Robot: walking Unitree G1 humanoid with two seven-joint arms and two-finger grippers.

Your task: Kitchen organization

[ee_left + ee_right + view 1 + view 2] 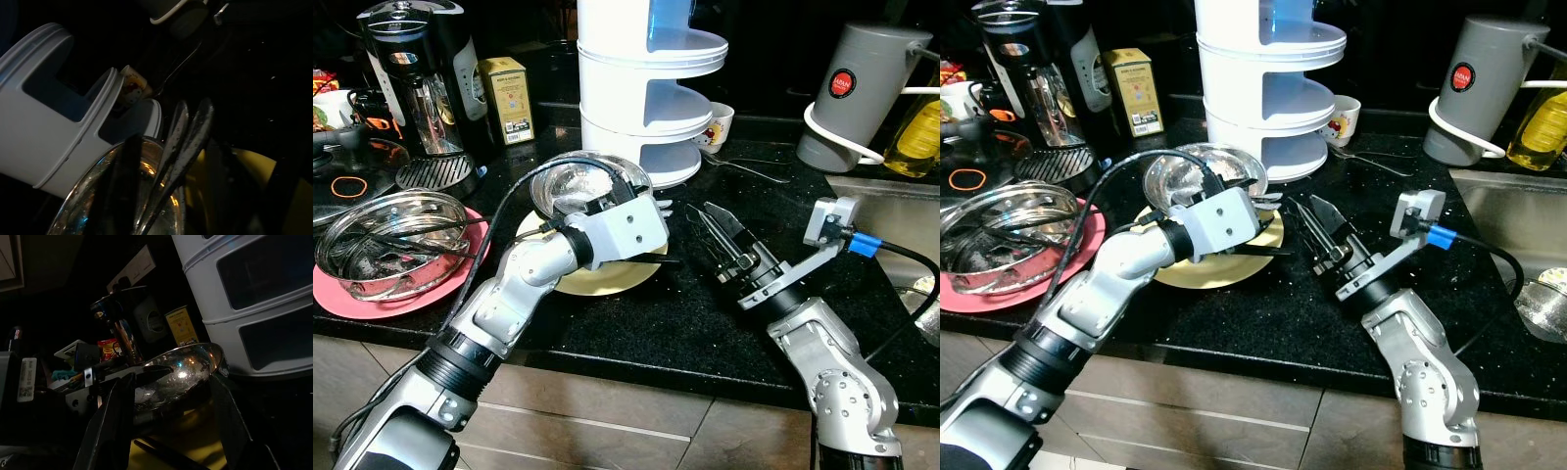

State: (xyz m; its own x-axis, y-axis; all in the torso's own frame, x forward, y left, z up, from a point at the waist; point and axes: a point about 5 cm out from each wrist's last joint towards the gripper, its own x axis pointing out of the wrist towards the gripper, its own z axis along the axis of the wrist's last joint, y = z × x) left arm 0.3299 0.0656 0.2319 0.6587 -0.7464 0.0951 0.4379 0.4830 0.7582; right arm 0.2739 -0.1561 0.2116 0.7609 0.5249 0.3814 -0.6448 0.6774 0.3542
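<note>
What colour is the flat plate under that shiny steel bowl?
The flat plate beneath the shiny steel bowl is pale yellow, clearest in the right eye view.

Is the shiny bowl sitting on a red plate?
No. The shiny bowl sits tilted on a yellow plate; the red plate holds a different metal dish further to the left.

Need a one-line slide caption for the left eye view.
Left claw over the steel bowl on a yellow plate; right claw open beside it above the black counter.
</note>
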